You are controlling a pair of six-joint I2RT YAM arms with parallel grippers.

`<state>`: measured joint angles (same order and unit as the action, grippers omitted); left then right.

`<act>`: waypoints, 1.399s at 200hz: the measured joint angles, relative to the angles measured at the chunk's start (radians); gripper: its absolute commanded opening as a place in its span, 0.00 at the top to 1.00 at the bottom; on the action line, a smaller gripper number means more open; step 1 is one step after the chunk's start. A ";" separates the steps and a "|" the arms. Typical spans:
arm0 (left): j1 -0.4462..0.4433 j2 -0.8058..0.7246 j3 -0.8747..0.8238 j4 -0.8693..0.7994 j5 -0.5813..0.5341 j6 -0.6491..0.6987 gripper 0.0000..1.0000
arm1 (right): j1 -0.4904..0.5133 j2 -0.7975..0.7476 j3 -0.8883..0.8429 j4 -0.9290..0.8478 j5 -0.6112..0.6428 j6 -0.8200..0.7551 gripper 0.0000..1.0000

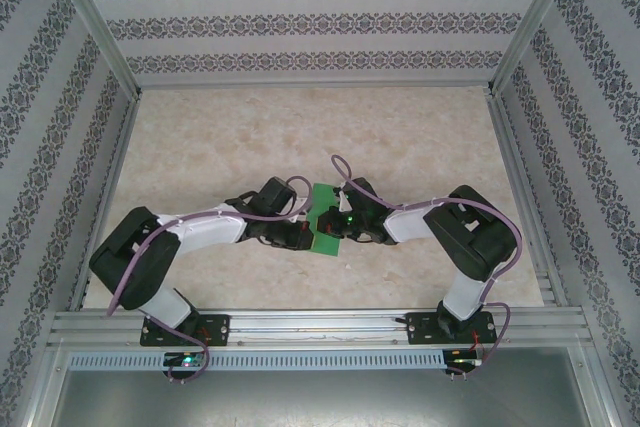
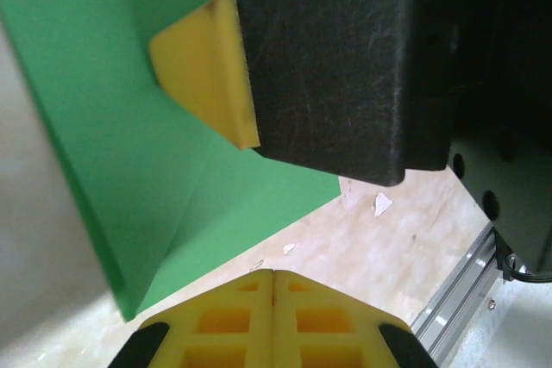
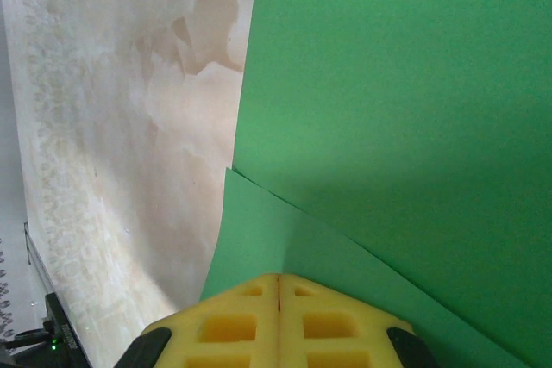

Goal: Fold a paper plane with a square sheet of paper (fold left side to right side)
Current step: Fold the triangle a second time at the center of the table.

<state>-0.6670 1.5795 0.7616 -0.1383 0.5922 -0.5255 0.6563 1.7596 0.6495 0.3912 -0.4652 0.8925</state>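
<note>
square sheet of paper (image 1: 322, 197) lies mid tabletop (image 1: 300, 137), between the two arms, partly folded, bright green, one layer over another

left pincer (image 2: 273, 275) pressed together, nothing between the fingers, tips at the near edge of the sheet; cannot tell if they touch it

right pincer (image 3: 279, 280) also pressed together, nothing pinched, tips over the lower layer of the paper

step in hand, my read: flattening or creasing a fold with closed tips, not a grab. To do it well: pin the sheet with one closed pincer near the crease, slide the other along the fold line with light downward pressure, from the middle outward so the layers don't skew. Check the edges line up before pressing hard; thin paper drags and buckles if the tip pushes sideways. Lift straight up after, so nothing shifts

views: top external gives the layout, both arms bent inward and meeting over the sheet, but the arms cover most of the green and the folds can't be read. Left wrist shows crease lines, a raised left flap, and the right pincer's yellow pad on the paper. Right wrist shows the overlap edge running diagonally and bare tabletop left of the sheet
</note>
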 measured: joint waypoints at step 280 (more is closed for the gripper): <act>0.014 0.131 0.050 0.067 -0.074 -0.003 1.00 | 0.000 0.024 -0.004 0.056 -0.019 0.000 1.00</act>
<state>-0.6529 1.7107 0.8120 -0.0715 0.5186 -0.5282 0.6559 1.7832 0.6456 0.4469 -0.4839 0.8921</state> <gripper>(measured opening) 0.035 0.047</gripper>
